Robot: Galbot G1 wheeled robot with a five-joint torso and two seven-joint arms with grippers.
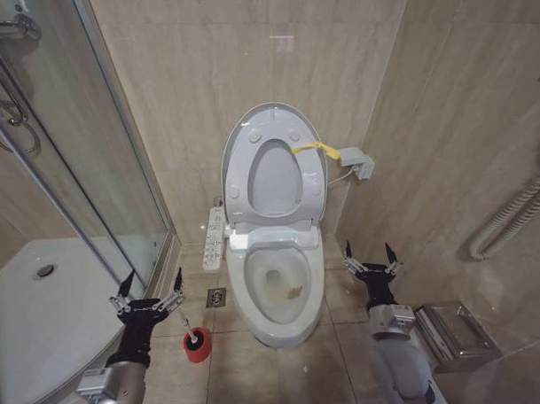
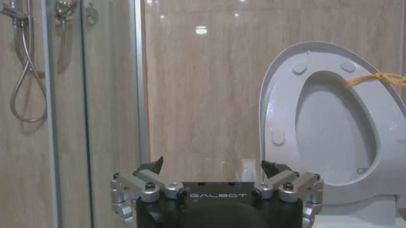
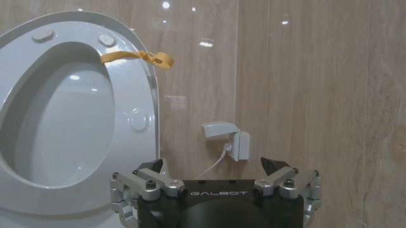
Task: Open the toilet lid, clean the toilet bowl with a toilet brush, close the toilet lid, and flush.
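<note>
Glass shower stall (image 1: pixel 66 218) off the outer side of my left pincer, hose and fittings hanging behind the glass. Toilet bowl (image 1: pixel 275 295) sits on the floor between my two pincers, a bit ahead of both, brownish stain inside, long button panel (image 1: pixel 215 233) on its left-pincer side. Toilet lid (image 1: pixel 273 171) is up, leaning back on the wall with the seat ring (image 1: pixel 236 181) raised against it, yellow loop tag (image 1: pixel 317 149) at the top edge toward my right pincer's side. Metal box (image 1: pixel 456 335) on the right wall just beside my right arm. Left pincer (image 1: pixel 149 290) hovers low, fingers spread wide, holding nothing. Right pincer (image 1: pixel 371 259) same, wide and empty, near the bowl's side. Toilet brush (image 1: pixel 194 332) stands in its red holder cup (image 1: pixel 197 345), just beside my left pincer on the bowl side, apart from it.
</note>
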